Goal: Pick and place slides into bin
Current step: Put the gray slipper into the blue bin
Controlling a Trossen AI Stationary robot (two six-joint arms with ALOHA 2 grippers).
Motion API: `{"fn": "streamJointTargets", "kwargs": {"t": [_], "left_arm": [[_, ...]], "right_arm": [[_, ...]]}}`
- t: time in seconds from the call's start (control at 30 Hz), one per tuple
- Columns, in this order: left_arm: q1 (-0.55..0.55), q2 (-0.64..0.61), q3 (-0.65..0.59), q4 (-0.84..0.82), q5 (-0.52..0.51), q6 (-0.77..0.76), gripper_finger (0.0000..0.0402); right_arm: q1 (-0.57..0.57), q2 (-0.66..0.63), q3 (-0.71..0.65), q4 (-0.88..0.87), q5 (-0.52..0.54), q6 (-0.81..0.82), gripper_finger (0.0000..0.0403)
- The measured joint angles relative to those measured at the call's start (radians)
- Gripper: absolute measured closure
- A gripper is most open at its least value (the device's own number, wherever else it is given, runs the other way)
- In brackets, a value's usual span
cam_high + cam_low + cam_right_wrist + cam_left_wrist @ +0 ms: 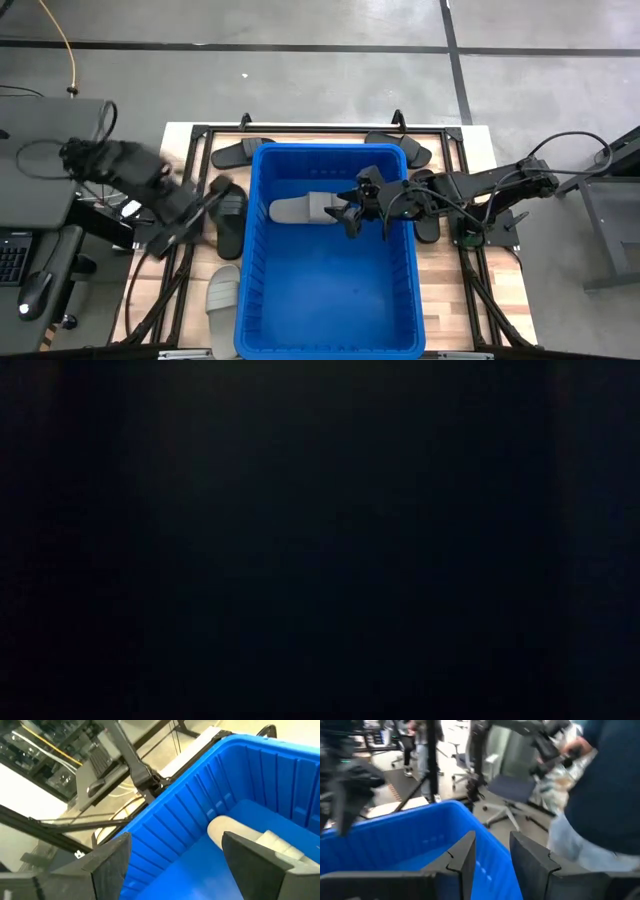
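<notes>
The right hand (352,212), fingers apart and empty, hangs inside the blue bin (400,300) over a grey slide (300,209) on its floor, while the left hand (222,192), fingers narrowly apart, sits over a black slide (230,225) on the desk (500,290) beside the bin.

The high camera looked straight down on the blue bin (330,250). Both wrist cameras sat close beside that bin (410,840), each looking over its ribbed wall (200,815). The low view was black, perhaps blocked.
</notes>
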Motion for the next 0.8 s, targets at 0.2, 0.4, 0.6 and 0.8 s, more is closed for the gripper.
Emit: {"fn": "streamJointTargets", "kwargs": {"t": [0.2,0.4,0.6,0.8], "left_arm": [[-0.303,0.052,-0.001,-0.049,-0.384,-0.029,0.0293],[-0.477,0.147,0.000,-0.193,-0.532,-0.220,0.0293],[-0.580,0.251,0.000,-0.395,-0.597,-0.497,0.0293],[-0.644,0.349,0.000,-0.443,-0.608,-0.632,0.0293]], "right_arm": [[0.002,0.000,0.000,-0.012,-0.055,-0.036,0.0105],[0.037,0.000,0.000,-0.009,-0.073,-0.069,0.0105],[0.098,0.000,0.000,-0.002,-0.092,-0.139,0.0105],[0.122,0.000,0.000,-0.005,-0.076,-0.139,0.0105]]}}
